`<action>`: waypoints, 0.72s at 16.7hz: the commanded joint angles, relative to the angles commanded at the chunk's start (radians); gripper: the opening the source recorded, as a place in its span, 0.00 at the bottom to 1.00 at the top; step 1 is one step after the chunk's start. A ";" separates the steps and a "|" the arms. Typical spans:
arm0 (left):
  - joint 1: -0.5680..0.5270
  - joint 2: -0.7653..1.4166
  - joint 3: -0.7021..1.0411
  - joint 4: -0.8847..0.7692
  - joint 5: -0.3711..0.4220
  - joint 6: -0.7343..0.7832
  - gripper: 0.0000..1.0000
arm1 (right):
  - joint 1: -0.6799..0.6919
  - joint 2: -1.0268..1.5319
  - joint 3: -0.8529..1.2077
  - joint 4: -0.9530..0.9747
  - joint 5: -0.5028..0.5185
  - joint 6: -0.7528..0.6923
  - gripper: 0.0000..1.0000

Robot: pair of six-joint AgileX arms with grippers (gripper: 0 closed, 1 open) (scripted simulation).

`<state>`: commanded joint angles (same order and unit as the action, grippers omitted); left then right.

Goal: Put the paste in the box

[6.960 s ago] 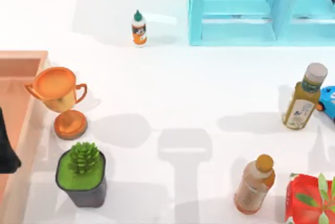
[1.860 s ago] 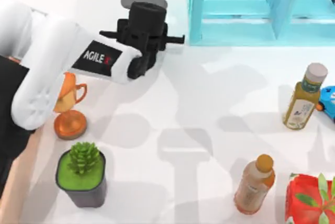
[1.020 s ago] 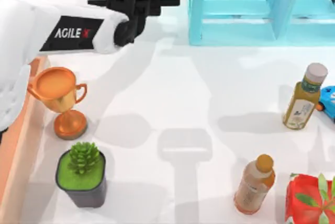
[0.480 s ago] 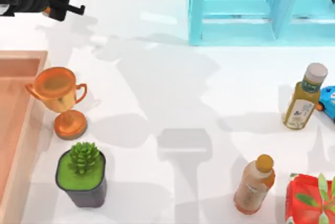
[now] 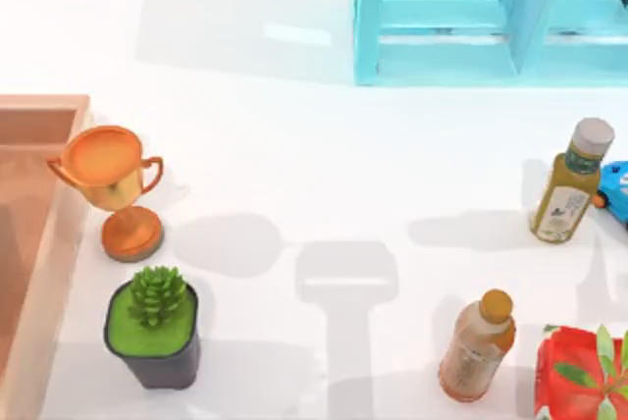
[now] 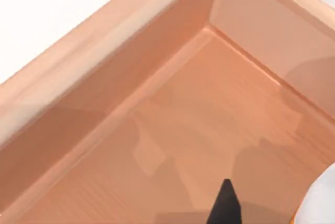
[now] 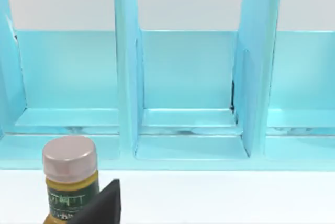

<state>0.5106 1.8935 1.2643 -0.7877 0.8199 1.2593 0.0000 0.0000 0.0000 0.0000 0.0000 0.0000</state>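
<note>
Over the box (image 6: 172,103), the left gripper (image 6: 226,205) is hanging; grip state: cannot tell. White-orange sliver at the wrist view's corner, possibly the paste. Judged light, rigid, slick; body the best hold.

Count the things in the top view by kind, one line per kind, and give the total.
Drink bottles: 2, the olive-green bottle and the tan bottle
Boxes: 2, the wooden box and the red box
Trophy: 1
Potted plant: 1
Shelf cabinet: 1
Blue item cut off at the right edge: 1
Total: 8
</note>
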 joint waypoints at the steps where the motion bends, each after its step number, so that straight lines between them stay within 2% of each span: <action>1: 0.064 -0.007 -0.029 -0.068 0.063 0.104 0.00 | 0.000 0.000 0.000 0.000 0.000 0.000 1.00; 3: 0.177 -0.020 -0.080 -0.179 0.161 0.282 0.00 | 0.000 0.000 0.000 0.000 0.000 0.000 1.00; 6: 0.299 -0.044 -0.130 -0.276 0.251 0.469 0.00 | 0.000 0.000 0.000 0.000 0.000 0.000 1.00; 9: 0.361 -0.063 -0.145 -0.317 0.286 0.561 0.00 | 0.000 0.000 0.000 0.000 0.000 0.000 1.00; 12: 0.369 -0.065 -0.146 -0.322 0.289 0.572 0.00 | 0.000 0.000 0.000 0.000 0.000 0.000 1.00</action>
<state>0.8796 1.8284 1.1182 -1.1097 1.1089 1.8308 0.0000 0.0000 0.0000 0.0000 0.0000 0.0000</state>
